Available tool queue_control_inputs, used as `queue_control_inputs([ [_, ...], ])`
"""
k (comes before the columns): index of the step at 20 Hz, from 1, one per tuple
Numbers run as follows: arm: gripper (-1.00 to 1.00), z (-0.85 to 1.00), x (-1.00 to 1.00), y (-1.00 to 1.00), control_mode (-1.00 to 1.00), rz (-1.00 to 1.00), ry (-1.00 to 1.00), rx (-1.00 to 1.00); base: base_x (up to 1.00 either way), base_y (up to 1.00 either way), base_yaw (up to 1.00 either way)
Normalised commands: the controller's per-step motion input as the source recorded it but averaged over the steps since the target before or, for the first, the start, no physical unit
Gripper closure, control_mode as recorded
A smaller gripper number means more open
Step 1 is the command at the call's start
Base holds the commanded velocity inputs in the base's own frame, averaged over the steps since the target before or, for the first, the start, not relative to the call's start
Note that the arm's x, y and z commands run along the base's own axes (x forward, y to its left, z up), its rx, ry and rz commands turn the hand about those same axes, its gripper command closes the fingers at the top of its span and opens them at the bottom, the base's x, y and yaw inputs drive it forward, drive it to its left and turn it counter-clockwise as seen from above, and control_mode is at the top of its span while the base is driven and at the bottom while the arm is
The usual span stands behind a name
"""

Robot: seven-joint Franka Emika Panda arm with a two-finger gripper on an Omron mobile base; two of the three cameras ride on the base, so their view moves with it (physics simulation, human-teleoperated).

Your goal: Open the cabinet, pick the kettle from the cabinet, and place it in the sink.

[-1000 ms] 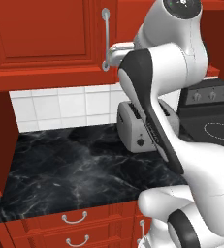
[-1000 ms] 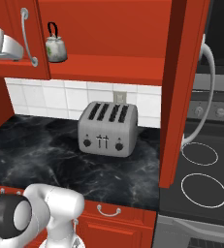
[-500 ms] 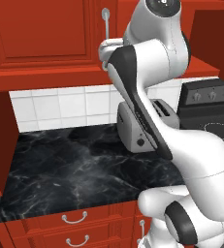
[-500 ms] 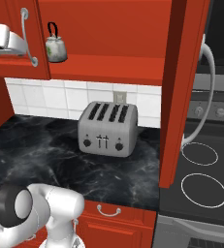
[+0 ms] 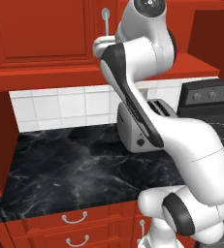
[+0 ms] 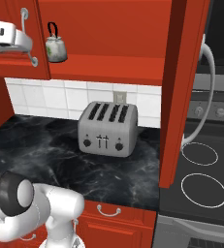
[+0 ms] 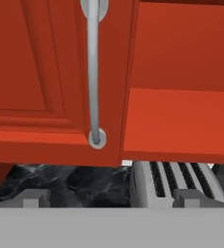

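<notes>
The red wall cabinet (image 5: 45, 38) has its left door shut and its right door (image 6: 184, 87) swung wide open. Inside, on the shelf's left end, stands the small white kettle (image 6: 56, 46) with its black hoop handle. My gripper (image 6: 21, 42) is open and hovers just in front of the left door's silver bar handle (image 7: 93, 72), left of the kettle and apart from it. In the hand view the fingertips (image 7: 33, 197) stand wide apart with nothing between them, and the bare shelf (image 7: 181, 121) lies to the right. The sink is out of view.
A silver four-slot toaster (image 6: 107, 128) stands on the black marble counter (image 5: 74, 164) under the cabinet. A stove top (image 6: 203, 189) lies to the right, behind the open door. Red drawers (image 5: 74, 218) run below the counter.
My arm has risen and its elbow has swung up, with the hand staying by the left door's handle. The kettle and the doors have not moved.
</notes>
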Motion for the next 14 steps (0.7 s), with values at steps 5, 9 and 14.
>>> queue_control_inputs([
  [5, -1.0, 0.0, 0.42, 0.03, -1.0, 0.0, 0.0, 0.0, 0.0, 0.0, 0.0],
  [9, -1.0, 0.0, 0.43, 0.0, -1.0, 0.0, 0.0, 0.0, 0.0, 0.0, 0.0],
  [14, -1.0, 0.0, 0.4, 0.01, -1.0, 0.0, 0.0, 0.0, 0.0, 0.0, 0.0],
])
